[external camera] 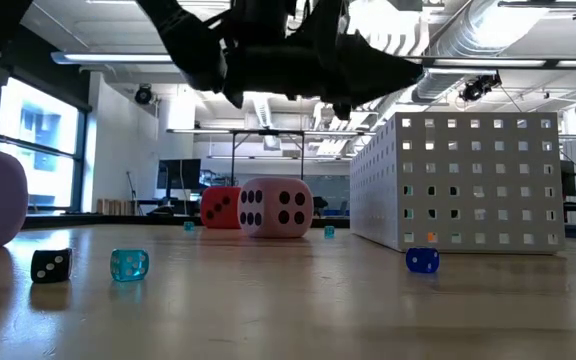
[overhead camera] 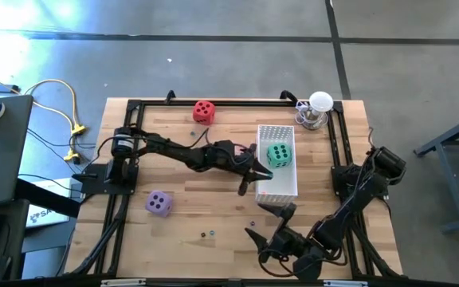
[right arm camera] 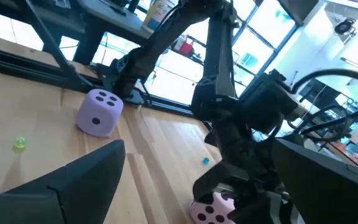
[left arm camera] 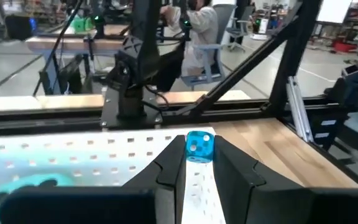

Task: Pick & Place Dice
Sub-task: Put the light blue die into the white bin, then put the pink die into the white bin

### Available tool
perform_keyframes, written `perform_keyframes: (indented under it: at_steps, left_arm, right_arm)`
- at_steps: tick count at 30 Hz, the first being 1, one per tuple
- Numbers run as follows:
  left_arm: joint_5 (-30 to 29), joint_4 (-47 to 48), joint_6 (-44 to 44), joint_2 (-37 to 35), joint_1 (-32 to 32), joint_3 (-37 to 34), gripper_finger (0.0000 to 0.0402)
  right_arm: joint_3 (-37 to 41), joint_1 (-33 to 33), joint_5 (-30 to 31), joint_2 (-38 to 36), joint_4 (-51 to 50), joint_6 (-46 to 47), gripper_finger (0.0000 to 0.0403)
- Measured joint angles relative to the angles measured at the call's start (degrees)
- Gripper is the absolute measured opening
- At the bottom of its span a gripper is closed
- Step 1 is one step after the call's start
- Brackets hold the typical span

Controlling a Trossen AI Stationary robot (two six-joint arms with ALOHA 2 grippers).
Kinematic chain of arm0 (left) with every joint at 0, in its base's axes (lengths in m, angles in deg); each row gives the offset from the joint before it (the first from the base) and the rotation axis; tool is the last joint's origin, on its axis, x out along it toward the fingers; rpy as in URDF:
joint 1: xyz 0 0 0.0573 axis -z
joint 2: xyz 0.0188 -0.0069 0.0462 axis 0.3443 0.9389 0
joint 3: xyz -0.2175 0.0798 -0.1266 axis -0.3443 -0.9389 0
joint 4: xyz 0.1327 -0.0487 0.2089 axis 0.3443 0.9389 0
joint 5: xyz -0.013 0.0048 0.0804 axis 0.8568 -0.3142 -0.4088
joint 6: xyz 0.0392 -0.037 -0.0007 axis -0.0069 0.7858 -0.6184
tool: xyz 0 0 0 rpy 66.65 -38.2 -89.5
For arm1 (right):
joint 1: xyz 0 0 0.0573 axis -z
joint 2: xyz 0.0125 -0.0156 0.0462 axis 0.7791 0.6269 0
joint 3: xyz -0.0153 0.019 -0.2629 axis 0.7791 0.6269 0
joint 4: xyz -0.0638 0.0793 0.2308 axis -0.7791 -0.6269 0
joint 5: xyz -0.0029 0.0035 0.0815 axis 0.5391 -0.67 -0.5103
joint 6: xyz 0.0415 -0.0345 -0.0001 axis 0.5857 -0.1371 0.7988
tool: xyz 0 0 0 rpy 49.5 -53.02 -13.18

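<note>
Near the table's (overhead camera: 134, 239) left edge, towards the front, the purple die (overhead camera: 159, 203) sits alone on the wood. The red die (overhead camera: 204, 111) lies close to the far edge, left of centre. Two small dice, one black (external camera: 51, 264) and one teal (external camera: 129, 264), rest near the front edge, between the purple die and the middle.

The left arm stretches from the left side across the middle of the table. The left gripper (left arm camera: 197, 163) hangs at the left wall of the white perforated box (overhead camera: 287, 185), and its fingers are clenched on a small blue die (left arm camera: 199, 147). The pink die (external camera: 278, 208) sits on the table under that arm, just left of the box and in front of the red die in the low view.

The green die (overhead camera: 278, 155) lies inside the box, in its far half, right of centre on the table. Another small blue die (external camera: 422, 260) rests on the wood in front of the box.

The right gripper (overhead camera: 268, 223) waits near the front edge, below the box in the high view, with its fingers spread wide and nothing between them.
</note>
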Motion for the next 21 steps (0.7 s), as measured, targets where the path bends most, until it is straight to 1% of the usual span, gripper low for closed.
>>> perform_keyframes:
  at_steps: [4,9,14,17,19,21]
  left_arm:
    - [-1.6,1.7,0.5,0.0,0.0,0.0,0.0081]
    - [-1.7,2.8,0.9,0.1,0.0,0.0,0.0125]
    - [-4.7,3.4,2.1,0.0,0.1,0.0,0.0164]
    - [-4.0,3.6,2.4,-1.2,0.2,0.0,0.0174]
    - [-1.8,5.0,3.8,-2.8,0.3,-0.1,0.0175]
    - [0.3,8.8,4.9,-5.0,0.4,-0.1,0.0175]
  right_arm:
    - [0.0,0.0,-0.3,0.0,-0.1,0.1,0.0398]
    - [0.0,0.0,-0.4,0.0,-0.2,0.2,0.0398]
    - [0.0,0.0,-0.4,0.0,-0.1,0.2,0.0398]
    - [0.0,0.0,-0.3,0.0,0.0,0.2,0.0398]
    - [0.0,0.0,-0.2,0.0,0.1,0.2,0.0398]
    - [0.0,0.0,0.4,0.0,0.5,0.2,0.0398]
